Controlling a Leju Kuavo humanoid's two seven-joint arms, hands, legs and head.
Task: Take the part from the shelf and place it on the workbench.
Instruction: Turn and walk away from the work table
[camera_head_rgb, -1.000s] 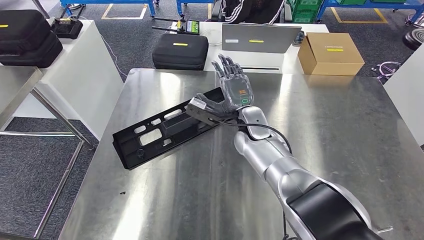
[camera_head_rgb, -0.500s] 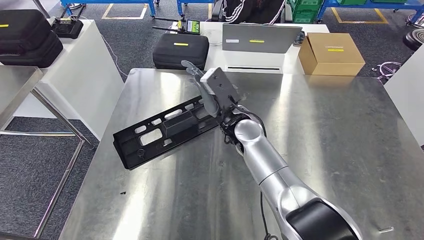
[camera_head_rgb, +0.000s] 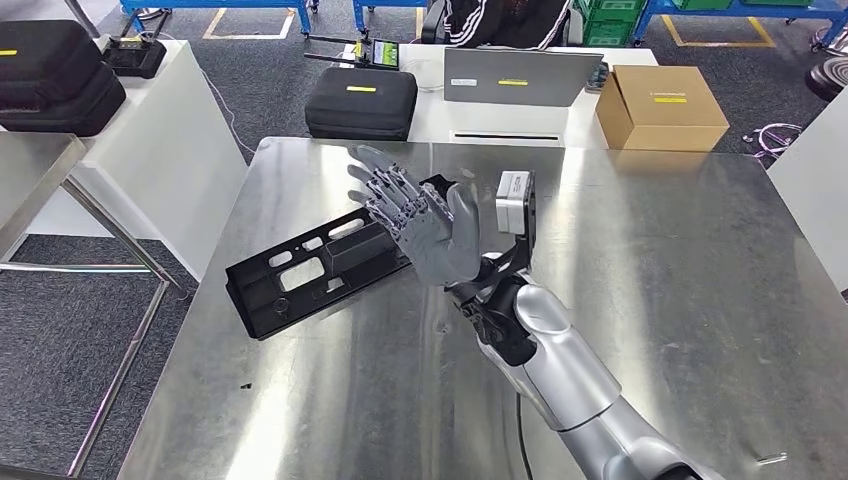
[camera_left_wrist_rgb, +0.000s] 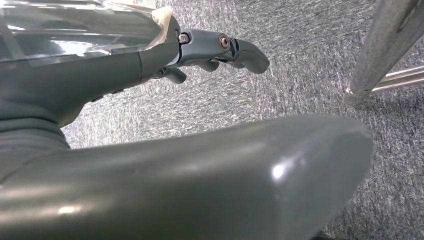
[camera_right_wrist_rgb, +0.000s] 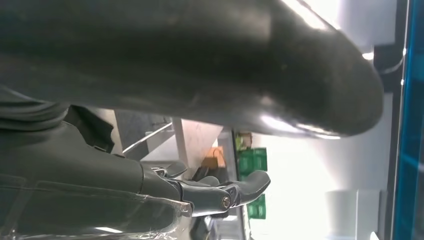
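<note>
Far left in the head view, black cases (camera_head_rgb: 50, 75) sit on a white side table (camera_head_rgb: 170, 130). Moving in, the black part (camera_head_rgb: 320, 265), a long slotted tray-like piece, lies flat on the steel tabletop (camera_head_rgb: 650, 260), angled, its near end toward the tabletop's left edge. Over the part's far end the right hand (camera_head_rgb: 425, 225) hangs in the air, palm showing, fingers (camera_head_rgb: 385, 190) spread apart and holding nothing; from this angle I cannot tell whether it touches the part. Just right of it the wrist camera block (camera_head_rgb: 515, 200) stands up, and the silver arm (camera_head_rgb: 560, 370) runs down to the lower edge. Behind the tabletop sit another black case (camera_head_rgb: 360, 100), a laptop (camera_head_rgb: 520, 75) and a cardboard box (camera_head_rgb: 660, 105). The left hand (camera_left_wrist_rgb: 150, 125) hangs over grey carpet (camera_left_wrist_rgb: 310, 60), fingers (camera_left_wrist_rgb: 235, 47) loosely curled with nothing in them, beside a metal leg (camera_left_wrist_rgb: 385, 45).
</note>
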